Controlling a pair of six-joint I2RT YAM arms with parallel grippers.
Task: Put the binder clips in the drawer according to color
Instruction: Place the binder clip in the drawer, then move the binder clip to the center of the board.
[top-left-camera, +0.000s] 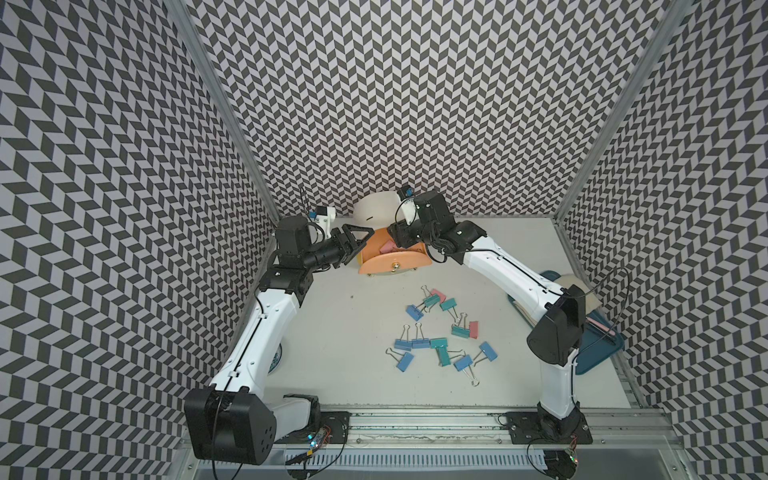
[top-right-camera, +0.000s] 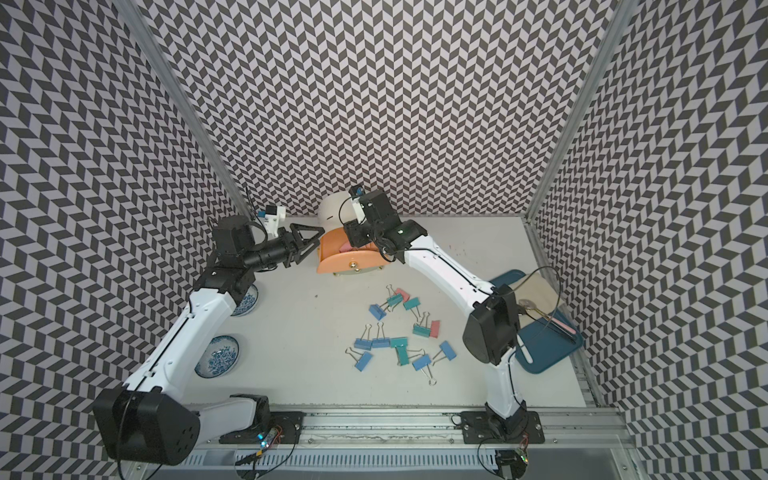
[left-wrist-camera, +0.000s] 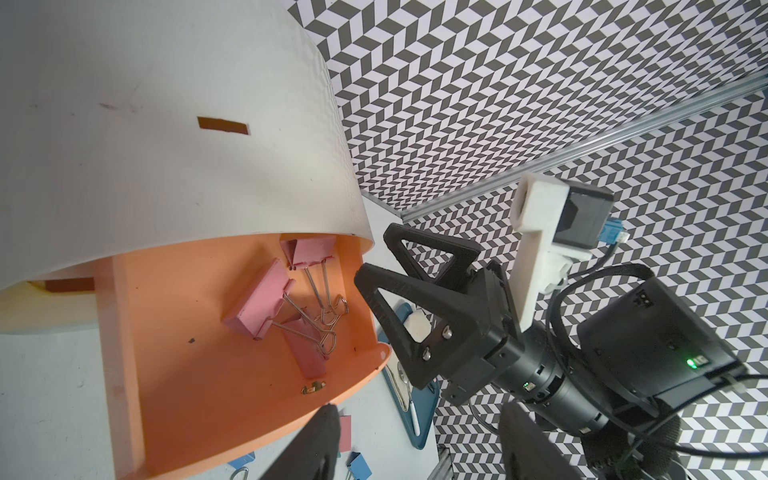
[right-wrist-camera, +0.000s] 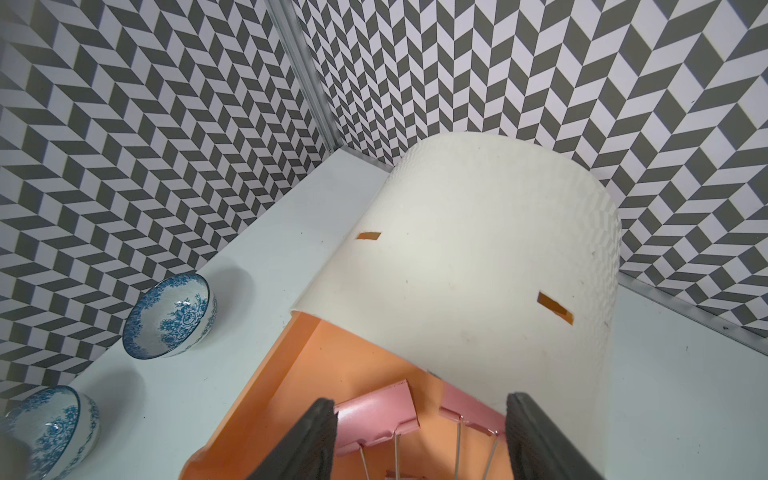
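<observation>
**A:** What lies nearest, on the robot's side of the peach drawer?

**B:** The loose binder clips (top-left-camera: 439, 343), scattered on the desk (top-left-camera: 353, 332) in front of that drawer. They are blue, teal and two pink, and neither arm touches any of them.

**A:** And the drawer itself?

**B:** The peach drawer (top-left-camera: 390, 264) is pulled out, so its inside is open from above. Three pink clips (left-wrist-camera: 266, 299) lie in it with their wire handles tangled. Pink into peach looks like the colour rule. I'd judge this colour unfinished, with two pink ones left out in front.

**A:** Where are the arms?

**B:** The left gripper (top-left-camera: 368, 240) sits just beside the drawer's left side, its fingers spread and empty. My guess is that it stays clear of the opening yet is near enough to steady or shut the drawer. The right gripper (left-wrist-camera: 374, 253) hangs over the open drawer, fingers apart with nothing between them. That pose suits a drop, since the pink clips lie right below.

**A:** And behind the drawer?

**B:** The white cabinet (right-wrist-camera: 478, 257) it slides from. Any drawers under the peach one are hidden, so I cannot tell how they stand.
</observation>
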